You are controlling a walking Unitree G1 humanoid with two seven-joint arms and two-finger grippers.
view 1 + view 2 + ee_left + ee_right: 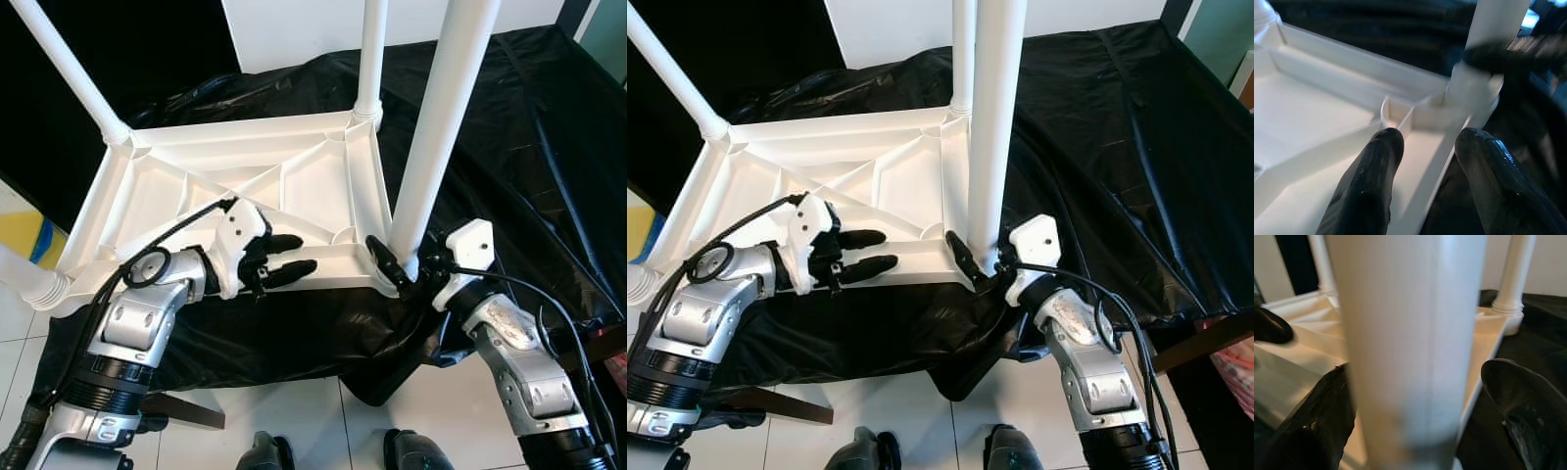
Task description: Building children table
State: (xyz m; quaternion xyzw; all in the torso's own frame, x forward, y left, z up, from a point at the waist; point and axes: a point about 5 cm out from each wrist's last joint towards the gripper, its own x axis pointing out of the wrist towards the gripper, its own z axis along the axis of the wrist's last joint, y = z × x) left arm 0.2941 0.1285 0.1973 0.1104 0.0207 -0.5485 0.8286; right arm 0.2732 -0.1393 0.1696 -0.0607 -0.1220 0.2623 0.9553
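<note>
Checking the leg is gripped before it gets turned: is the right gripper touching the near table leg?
Cannot tell. In the right wrist view the right gripper straddles the near leg, a gap beside one finger; the other's contact is unclear.

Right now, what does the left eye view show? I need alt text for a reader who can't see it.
A white children's table lies upside down on black sheeting. The right gripper, fingers open, brackets the base of the nearest leg, while the left gripper straddles the table's near rim.
</note>
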